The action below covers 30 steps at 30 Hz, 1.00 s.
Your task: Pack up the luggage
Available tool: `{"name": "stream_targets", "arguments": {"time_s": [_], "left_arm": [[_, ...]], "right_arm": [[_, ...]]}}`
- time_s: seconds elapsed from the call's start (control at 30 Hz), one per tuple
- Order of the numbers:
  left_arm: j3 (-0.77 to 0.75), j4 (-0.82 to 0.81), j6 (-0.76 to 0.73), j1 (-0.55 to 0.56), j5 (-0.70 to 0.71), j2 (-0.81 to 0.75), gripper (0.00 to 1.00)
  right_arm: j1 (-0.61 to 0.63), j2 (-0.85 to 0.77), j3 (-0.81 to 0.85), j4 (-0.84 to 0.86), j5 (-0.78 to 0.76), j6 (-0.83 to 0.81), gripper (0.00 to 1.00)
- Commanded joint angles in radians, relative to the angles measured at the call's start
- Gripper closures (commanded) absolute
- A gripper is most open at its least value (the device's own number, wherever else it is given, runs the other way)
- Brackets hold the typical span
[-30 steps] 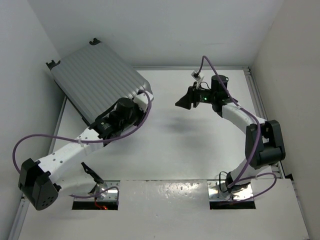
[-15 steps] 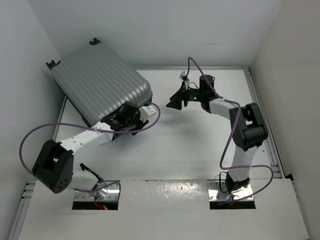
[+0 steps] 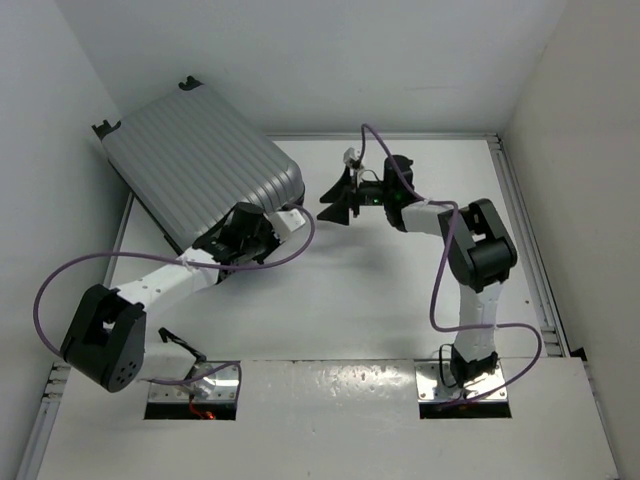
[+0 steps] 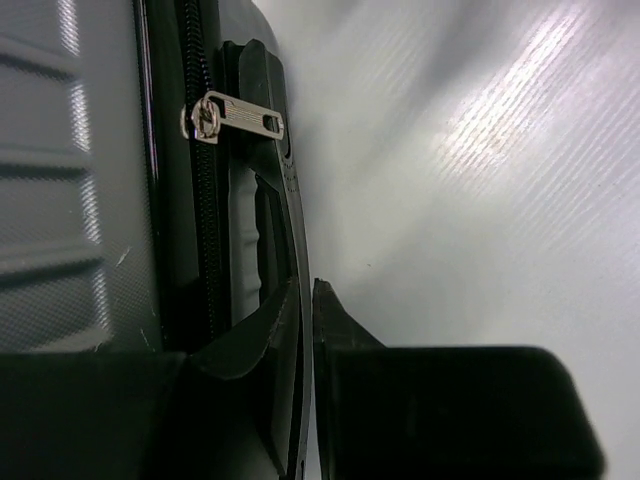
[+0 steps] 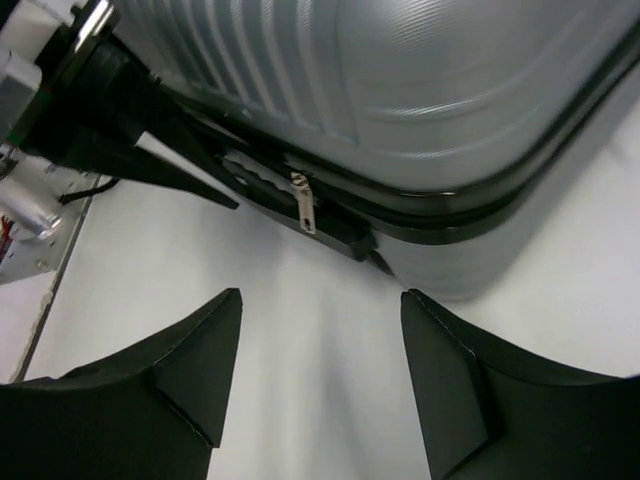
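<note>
The luggage is a silver-grey ribbed hard-shell suitcase, closed, lying at the back left against the left wall. My left gripper is at its near side edge. In the left wrist view the gripper is shut on the thin edge of the black side handle, just below the silver zipper pull. My right gripper is open and empty, a little right of the suitcase's near right corner. In the right wrist view the gripper faces the shell and the zipper pull from above the table.
The white table is walled on the left, back and right. A metal rail runs along its right edge. Purple cables loop from both arms. The left arm's wrist shows at the upper left of the right wrist view.
My right gripper has moved left toward the suitcase's near right corner. My left arm has folded its elbow back, and its gripper stays at the suitcase's near edge. The suitcase has not moved.
</note>
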State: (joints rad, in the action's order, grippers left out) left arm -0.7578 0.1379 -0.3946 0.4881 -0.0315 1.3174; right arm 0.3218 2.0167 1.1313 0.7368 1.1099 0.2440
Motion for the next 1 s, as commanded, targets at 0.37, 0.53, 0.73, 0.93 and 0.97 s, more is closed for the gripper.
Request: {"name": "stream_targets", "arguments": {"time_s": [0.37, 0.53, 0.73, 0.93, 0.97], "left_arm": [[0.070, 0.077, -0.061, -0.086, -0.125, 0.002, 0.89], [0.080, 0.077, -0.061, -0.095, -0.125, 0.002, 0.92], [0.089, 0.077, -0.061, -0.095, -0.125, -0.017, 0.93], [0.109, 0.057, -0.052, -0.095, -0.125, -0.026, 0.93], [0.109, 0.057, -0.052, -0.095, -0.125, -0.026, 0.93]], "right_arm": [[0.109, 0.227, 0.171, 0.295, 0.102, 0.074, 0.40], [0.131, 0.272, 0.217, 0.303, 0.094, 0.113, 0.52], [0.145, 0.298, 0.252, 0.292, 0.059, 0.149, 0.63], [0.180, 0.293, 0.222, 0.311, -0.010, 0.178, 0.65], [0.184, 0.295, 0.222, 0.312, -0.010, 0.178, 0.65]]}}
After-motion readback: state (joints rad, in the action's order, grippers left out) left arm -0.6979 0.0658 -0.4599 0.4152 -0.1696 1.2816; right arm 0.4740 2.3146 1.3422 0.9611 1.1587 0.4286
